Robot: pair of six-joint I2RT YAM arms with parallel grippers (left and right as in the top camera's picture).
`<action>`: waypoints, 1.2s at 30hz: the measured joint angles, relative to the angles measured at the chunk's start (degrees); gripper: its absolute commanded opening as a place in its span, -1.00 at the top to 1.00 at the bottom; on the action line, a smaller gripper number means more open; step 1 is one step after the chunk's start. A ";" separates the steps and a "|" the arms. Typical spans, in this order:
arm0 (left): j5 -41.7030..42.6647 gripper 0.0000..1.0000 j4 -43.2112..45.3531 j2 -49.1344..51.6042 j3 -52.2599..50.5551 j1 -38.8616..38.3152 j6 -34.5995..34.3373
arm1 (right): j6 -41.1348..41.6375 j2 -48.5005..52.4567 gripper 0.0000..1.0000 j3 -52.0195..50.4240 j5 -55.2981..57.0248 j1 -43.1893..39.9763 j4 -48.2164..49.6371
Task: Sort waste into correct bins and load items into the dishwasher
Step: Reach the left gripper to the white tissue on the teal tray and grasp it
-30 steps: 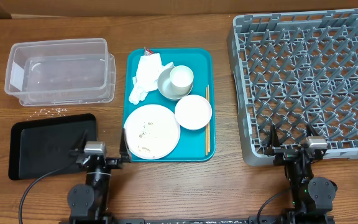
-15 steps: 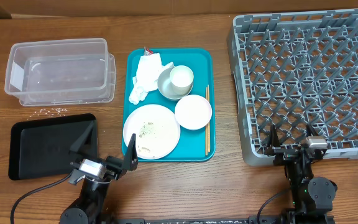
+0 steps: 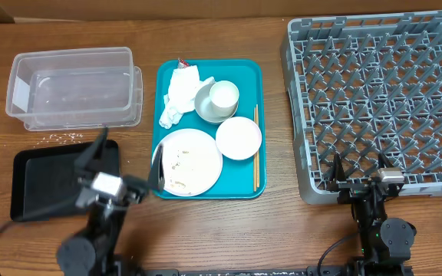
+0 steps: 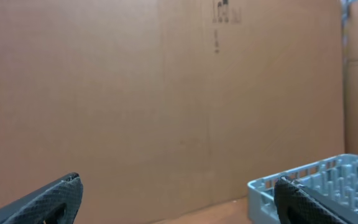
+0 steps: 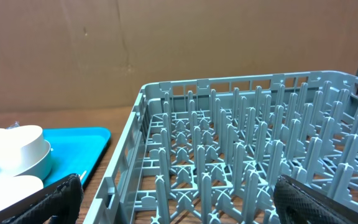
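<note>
Left claw [image 3: 127,159] — fingers spread wide, nothing between them. You see it blurred in the overhead view, one tip over the black tray [image 3: 33,192], the other at the near-left rim of the plate [image 3: 190,161]. Its wrist view gives you only cardboard and a rack corner.
Right claw [image 3: 359,170]: wide open, empty, at the near edge of the dish rack [image 3: 374,92].
Teal tray [image 3: 244,77]: plate with scraps, small white bowl [image 3: 239,138], chopsticks [image 3: 255,149]. Beyond them the cup [image 3: 224,95] sits in the grey bowl [image 3: 204,109], with napkins [image 3: 179,96] beside it partly covering the wrapper [image 3: 183,63] — only its tip shows.
Rice scraps [image 3: 64,138]: on the table between the black tray and the clear tub [image 3: 71,84]. The tub's contents are hard to make out.
</note>
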 measured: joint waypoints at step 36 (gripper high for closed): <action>-3.48 -1.00 -89.22 86.93 88.80 -2.82 3.45 | 0.00 0.00 -1.00 0.00 0.04 -0.02 0.00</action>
